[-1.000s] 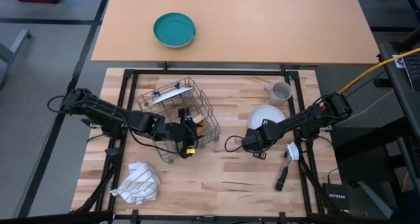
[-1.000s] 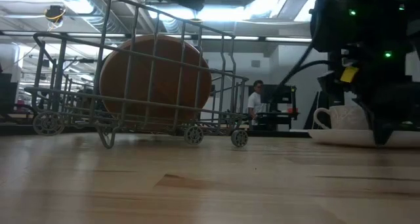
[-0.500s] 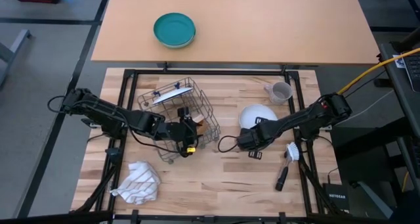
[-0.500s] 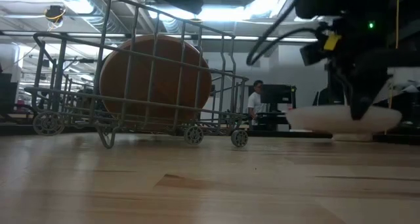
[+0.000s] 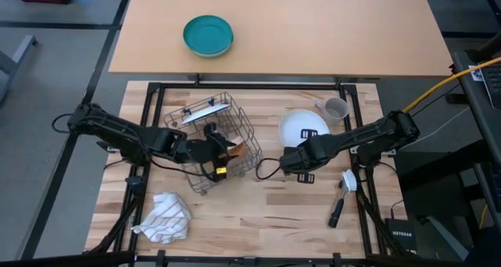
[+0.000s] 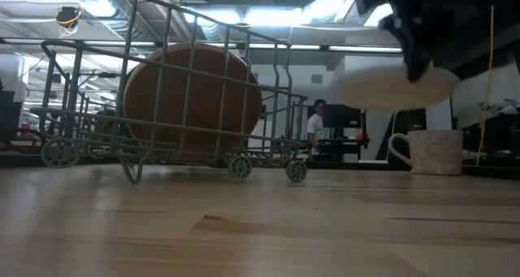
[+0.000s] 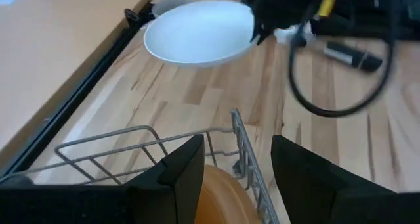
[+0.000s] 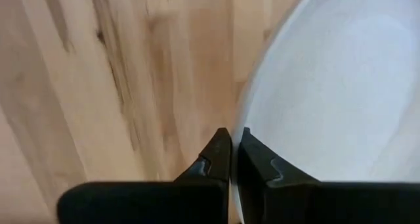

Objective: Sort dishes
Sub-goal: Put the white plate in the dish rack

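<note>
My right gripper (image 5: 291, 159) is shut on the white plate (image 5: 304, 130), which is off the table; the low view shows the plate (image 6: 396, 86) in the air above the small grey mug (image 6: 426, 151). The mug (image 5: 335, 109) stands on its base at the far right. My left gripper (image 7: 239, 178) is open above the wire rack (image 5: 211, 142), touching nothing. The peach-pink bowl (image 6: 191, 98) stands on edge inside the rack. A pale plate (image 5: 205, 110) leans in the rack's far part. My right gripper pinches the white plate's rim (image 8: 241, 112) at its near edge between the two fingers (image 8: 216, 159), one on the plate's inside and one on its outside. The fingers come from above, slanting down. The plate is lifted clear and nearly level, a little tilted.
A white striped cloth (image 5: 166, 218) lies at the near left. A dish brush (image 5: 344, 190) lies at the near right. A teal-green bowl (image 5: 208, 35) sits on the far tabletop. A person shows far off in the room (image 6: 315, 123).
My right gripper has lifted the white plate off the table beside the mug and carried it up and toward the table's left, toward the rack. The plate now hangs clear, above mug height. My left gripper has risen a little.
</note>
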Motion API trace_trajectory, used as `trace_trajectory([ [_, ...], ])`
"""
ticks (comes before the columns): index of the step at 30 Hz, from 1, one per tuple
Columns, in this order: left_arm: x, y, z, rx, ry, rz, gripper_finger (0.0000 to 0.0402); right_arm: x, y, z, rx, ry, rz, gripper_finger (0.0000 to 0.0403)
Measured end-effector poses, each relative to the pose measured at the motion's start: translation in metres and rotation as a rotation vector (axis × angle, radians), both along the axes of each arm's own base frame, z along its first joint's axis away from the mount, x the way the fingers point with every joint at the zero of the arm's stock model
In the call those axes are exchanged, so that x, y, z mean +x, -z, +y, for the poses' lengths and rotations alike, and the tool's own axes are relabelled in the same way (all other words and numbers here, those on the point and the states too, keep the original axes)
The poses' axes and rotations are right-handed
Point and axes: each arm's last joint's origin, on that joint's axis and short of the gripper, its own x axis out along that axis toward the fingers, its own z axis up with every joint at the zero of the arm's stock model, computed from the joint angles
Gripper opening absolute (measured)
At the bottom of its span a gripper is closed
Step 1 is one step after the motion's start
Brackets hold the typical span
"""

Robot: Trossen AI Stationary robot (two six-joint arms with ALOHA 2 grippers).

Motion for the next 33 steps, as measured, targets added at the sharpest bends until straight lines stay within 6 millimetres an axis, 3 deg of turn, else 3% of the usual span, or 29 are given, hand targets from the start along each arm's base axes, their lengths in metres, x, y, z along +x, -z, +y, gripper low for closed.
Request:
trace_trajectory([
  [7,-0.018,-0.024,0.017,-0.065,-0.078,-0.103,0.0166,0.011,-0.034,0.000,-0.103,-0.110,-0.118,0.0009],
  [16,-0.044,-0.049,0.032,-0.053,-0.091,-0.192,0.0166,0.027,-0.059,-0.001,-0.251,-0.198,-0.295,0.0009],
  [26,-0.053,-0.039,0.027,-0.181,-0.155,-0.121,0.0166,0.061,-0.085,0.007,-0.380,-0.358,-0.620,0.0009],
  [33,-0.053,-0.039,0.026,-0.238,-0.185,-0.140,0.0166,0.080,-0.075,0.010,-0.489,-0.417,-0.610,0.0009],
])
